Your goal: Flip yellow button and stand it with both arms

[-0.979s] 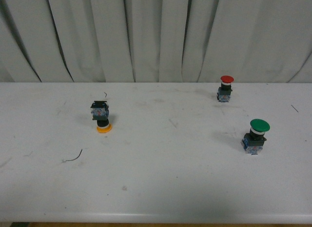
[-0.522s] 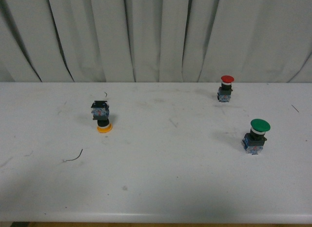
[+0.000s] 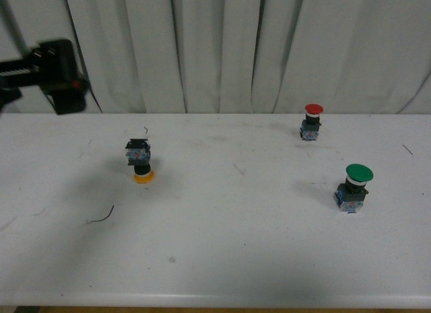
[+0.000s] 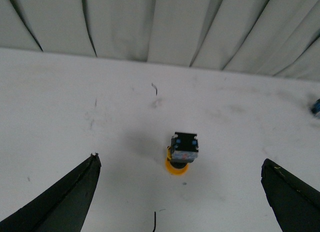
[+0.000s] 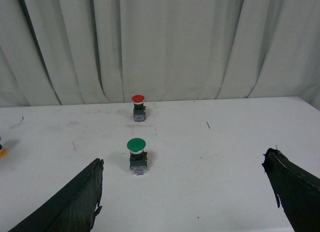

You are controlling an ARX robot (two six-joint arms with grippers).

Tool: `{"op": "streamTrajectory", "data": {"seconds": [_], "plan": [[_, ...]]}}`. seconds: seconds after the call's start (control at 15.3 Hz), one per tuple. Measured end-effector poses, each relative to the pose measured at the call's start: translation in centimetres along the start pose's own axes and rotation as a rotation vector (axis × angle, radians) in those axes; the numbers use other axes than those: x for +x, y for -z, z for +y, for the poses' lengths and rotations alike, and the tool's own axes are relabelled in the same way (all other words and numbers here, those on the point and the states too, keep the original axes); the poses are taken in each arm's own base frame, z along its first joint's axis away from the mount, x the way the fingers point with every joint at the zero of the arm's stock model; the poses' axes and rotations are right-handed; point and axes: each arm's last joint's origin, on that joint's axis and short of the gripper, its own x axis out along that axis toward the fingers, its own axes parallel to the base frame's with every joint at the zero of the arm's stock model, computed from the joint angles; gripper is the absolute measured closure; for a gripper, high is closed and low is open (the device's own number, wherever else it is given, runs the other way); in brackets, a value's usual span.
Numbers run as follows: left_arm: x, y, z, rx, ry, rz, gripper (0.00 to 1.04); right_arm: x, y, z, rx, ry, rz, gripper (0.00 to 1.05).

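Observation:
The yellow button [image 3: 140, 161] rests upside down on the white table, yellow cap on the surface and blue-grey base on top. In the left wrist view the yellow button [image 4: 183, 151] lies ahead of my open left gripper [image 4: 180, 164], apart from both black fingers [image 4: 65, 199]. The left arm [image 3: 57, 74] shows at the far left of the front view, high above the table. My right gripper [image 5: 185, 167] is open and empty; only a sliver of yellow cap [image 5: 2, 152] shows at that view's edge.
A red-capped button [image 3: 312, 122] stands upright at the back right, and a larger green-capped button [image 3: 353, 188] stands nearer on the right. A thin black wire scrap [image 3: 101, 217] lies on the table left of centre. White curtains hang behind the table.
The left arm has come into the front view at the upper left. The three buttons have not moved.

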Motion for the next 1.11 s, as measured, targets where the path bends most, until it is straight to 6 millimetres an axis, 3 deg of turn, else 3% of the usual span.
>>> {"op": "streamTrajectory", "data": {"seconds": [0.07,0.13,0.33,0.46,0.65,0.91,1.11], "plan": [[3.4,0.4,-0.6,0.032,0.004,0.08,0.07,0.0,0.0,0.0,0.0,0.0,0.0,0.06],[5.4,0.4,-1.1,0.052,0.007,0.116,0.07,0.0,0.0,0.0,0.0,0.0,0.0,0.06],[10.1,-0.9,-2.9,0.127,0.019,0.184,0.07,0.0,0.0,0.0,0.0,0.0,0.0,0.06],[12.7,0.0,-2.8,0.135,0.018,0.294,0.07,0.0,0.0,0.0,0.0,0.0,0.0,0.06],[14.6,0.7,-1.9,0.126,-0.01,0.36,0.07,0.0,0.0,0.0,0.0,0.0,0.0,0.06],[15.6,0.5,-1.3,0.109,0.012,0.401,0.07,0.0,0.0,0.0,0.0,0.0,0.0,0.06],[16.1,1.6,-1.1,0.116,0.048,0.439,0.07,0.0,0.0,0.0,0.0,0.0,0.0,0.06]]}}
